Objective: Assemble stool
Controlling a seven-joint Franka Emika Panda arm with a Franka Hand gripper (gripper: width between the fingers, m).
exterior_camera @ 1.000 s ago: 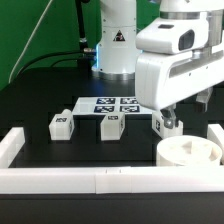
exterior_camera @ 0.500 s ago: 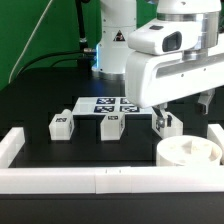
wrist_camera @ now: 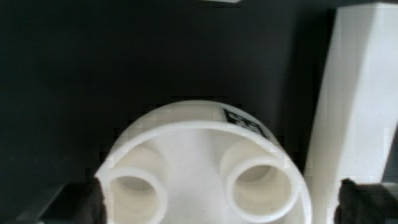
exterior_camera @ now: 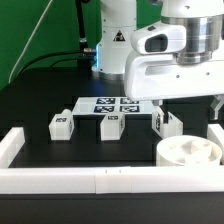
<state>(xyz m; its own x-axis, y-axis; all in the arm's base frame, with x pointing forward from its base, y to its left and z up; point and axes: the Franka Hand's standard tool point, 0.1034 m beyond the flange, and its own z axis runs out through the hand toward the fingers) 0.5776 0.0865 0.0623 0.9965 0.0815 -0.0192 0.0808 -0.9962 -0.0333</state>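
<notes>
The white round seat [exterior_camera: 188, 152] lies at the exterior view's front right, by the rail. Three short white tagged legs [exterior_camera: 62, 124] [exterior_camera: 111, 125] [exterior_camera: 167, 123] stand in a row to its left. My gripper [exterior_camera: 187, 110] hangs open above the seat, just right of the third leg, and holds nothing. In the wrist view the seat [wrist_camera: 196, 165] shows two round holes and a small tag. It lies between my dark fingertips [wrist_camera: 71, 200], which stand wide apart on either side without touching it. The gripper's midpoint [wrist_camera: 217, 202] is over the seat.
The marker board [exterior_camera: 110, 103] lies flat behind the legs. A long white rail [exterior_camera: 100, 178] borders the front, with end pieces at left [exterior_camera: 12, 145] and right [exterior_camera: 216, 135]; it shows in the wrist view [wrist_camera: 356, 90] beside the seat. The robot base stands behind.
My gripper has come down slightly, still over the seat. The legs and seat have not moved.
</notes>
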